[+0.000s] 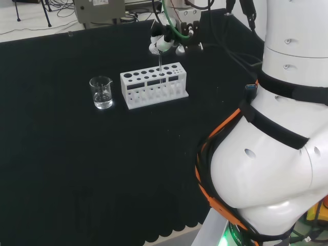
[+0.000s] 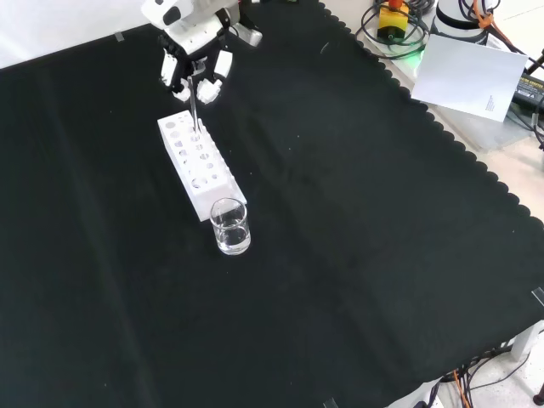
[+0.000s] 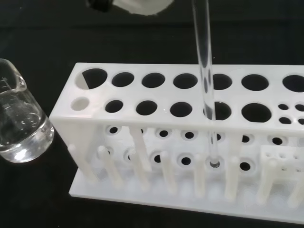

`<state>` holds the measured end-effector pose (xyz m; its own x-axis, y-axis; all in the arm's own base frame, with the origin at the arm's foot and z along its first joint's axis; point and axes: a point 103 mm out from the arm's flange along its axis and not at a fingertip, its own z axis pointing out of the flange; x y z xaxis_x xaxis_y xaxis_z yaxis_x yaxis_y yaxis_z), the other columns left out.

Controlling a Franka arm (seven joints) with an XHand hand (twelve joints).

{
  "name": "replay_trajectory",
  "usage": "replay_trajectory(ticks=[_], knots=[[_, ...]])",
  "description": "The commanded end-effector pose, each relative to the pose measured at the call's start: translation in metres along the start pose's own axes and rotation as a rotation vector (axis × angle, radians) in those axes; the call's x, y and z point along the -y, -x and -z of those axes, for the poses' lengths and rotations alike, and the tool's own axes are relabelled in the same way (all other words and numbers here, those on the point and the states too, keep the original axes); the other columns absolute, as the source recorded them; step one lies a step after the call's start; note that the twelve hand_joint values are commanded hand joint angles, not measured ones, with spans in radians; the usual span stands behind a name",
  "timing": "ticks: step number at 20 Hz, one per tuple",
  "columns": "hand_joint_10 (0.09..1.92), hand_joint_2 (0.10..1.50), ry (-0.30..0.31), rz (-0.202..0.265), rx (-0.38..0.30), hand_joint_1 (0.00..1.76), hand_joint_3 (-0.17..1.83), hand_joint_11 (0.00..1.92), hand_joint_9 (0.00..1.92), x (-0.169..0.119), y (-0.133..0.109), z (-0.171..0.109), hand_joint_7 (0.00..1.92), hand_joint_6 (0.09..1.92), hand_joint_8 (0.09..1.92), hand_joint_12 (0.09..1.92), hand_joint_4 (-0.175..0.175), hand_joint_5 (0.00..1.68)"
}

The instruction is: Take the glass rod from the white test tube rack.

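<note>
Thin clear glass rod (image 3: 205, 85) upright in white plastic test tube rack (image 3: 142, 124); light, stiff, slippery, brittle. Top end pinched by black-and-white hand (image 2: 194, 53); straight vertical lift advised, no sideways load.

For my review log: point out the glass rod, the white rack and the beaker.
glass rod (image 3: 205, 71), wrist view, on its shaft above the rack.
white rack (image 1: 154, 99), head view, on its front side.
beaker (image 2: 230, 228), front view, on its clear wall.

Glass rod (image 3: 205, 71) upright in rack (image 3: 156, 118).
</note>
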<state>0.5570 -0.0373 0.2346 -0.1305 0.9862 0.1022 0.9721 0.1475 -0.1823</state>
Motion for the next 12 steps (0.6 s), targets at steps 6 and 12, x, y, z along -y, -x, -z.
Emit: replay_trajectory(ticks=[6,12], knots=[[1.18,1.12,0.136,0.028,-0.071,1.23,0.08,1.79,1.59,-0.008,-0.01,0.009,0.92,0.86,1.48,0.97,-0.175,0.93],[1.17,1.15,0.213,0.028,-0.061,1.26,0.02,1.63,1.61,-0.015,-0.013,0.032,0.9,0.8,1.47,1.02,-0.175,0.95]])
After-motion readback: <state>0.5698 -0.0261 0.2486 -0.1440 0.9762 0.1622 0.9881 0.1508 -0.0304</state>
